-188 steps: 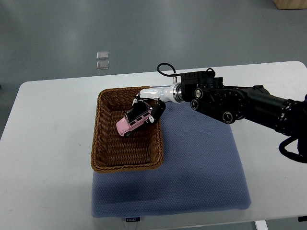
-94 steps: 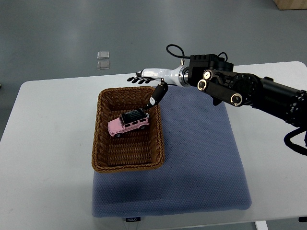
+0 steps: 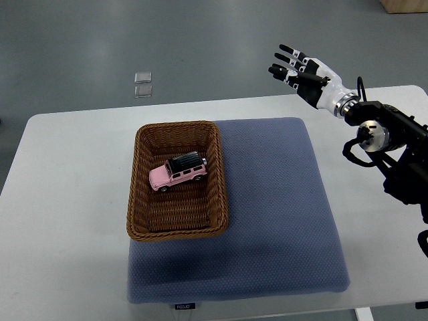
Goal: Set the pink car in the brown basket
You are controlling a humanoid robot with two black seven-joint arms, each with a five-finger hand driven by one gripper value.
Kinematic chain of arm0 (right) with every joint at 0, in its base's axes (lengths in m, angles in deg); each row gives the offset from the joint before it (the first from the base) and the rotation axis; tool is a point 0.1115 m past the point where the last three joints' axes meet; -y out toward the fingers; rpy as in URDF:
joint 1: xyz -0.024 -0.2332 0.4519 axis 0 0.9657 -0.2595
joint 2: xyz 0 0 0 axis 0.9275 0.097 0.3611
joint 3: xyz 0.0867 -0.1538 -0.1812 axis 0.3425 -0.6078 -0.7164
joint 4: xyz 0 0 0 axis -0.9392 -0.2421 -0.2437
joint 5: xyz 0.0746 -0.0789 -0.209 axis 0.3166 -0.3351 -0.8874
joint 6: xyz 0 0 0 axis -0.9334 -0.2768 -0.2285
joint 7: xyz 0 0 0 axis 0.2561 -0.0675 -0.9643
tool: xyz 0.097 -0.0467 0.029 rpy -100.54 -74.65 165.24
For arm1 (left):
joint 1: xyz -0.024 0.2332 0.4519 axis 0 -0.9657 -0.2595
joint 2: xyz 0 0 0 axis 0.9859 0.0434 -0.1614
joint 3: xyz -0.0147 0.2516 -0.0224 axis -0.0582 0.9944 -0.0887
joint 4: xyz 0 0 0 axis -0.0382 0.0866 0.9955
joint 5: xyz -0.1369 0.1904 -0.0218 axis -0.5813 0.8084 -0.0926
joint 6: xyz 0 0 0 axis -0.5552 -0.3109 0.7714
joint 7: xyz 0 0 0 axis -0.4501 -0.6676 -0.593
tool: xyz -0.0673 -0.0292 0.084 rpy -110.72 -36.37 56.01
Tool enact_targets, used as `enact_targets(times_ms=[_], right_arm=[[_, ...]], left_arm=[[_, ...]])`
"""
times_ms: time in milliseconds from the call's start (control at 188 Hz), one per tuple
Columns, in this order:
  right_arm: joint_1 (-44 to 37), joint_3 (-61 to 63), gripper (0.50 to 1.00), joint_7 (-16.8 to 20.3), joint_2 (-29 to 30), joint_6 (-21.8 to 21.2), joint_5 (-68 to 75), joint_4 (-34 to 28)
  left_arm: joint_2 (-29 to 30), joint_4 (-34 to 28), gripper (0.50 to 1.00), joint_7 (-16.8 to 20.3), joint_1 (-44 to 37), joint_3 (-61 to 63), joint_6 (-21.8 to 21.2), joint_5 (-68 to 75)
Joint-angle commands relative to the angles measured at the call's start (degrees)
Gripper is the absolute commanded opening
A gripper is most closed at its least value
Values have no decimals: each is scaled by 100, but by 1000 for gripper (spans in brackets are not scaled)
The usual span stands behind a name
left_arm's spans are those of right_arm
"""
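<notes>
The pink toy car [image 3: 178, 172] with a black roof lies inside the brown wicker basket [image 3: 143, 225], on its wheels, near the far half. My right hand [image 3: 295, 69] is open and empty, fingers spread, raised beyond the table's far right edge, well away from the basket. Its black arm [image 3: 394, 140] comes in from the right edge. The left arm is out of view.
The basket stands on the left part of a blue-grey mat [image 3: 274, 214] on a white table [image 3: 60, 200]. Two small clear squares [image 3: 142, 83] lie on the grey floor beyond the table. A cardboard box corner [image 3: 404, 5] shows top right.
My right hand let go of the pink car into the basket, opened, and drew back up and to the right, away from the basket. The car settled on its wheels.
</notes>
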Motion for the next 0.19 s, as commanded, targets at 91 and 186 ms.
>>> enact_targets(times_ms=[91,186], right_arm=[[535,326,911,-55,168,-21,888,24],[588,326,911,-301,186,-21,958,85]], left_arm=[[0,0,1000,-10,-3,0,-2,0],[0,0,1000,-10,-3,0,-2,0]])
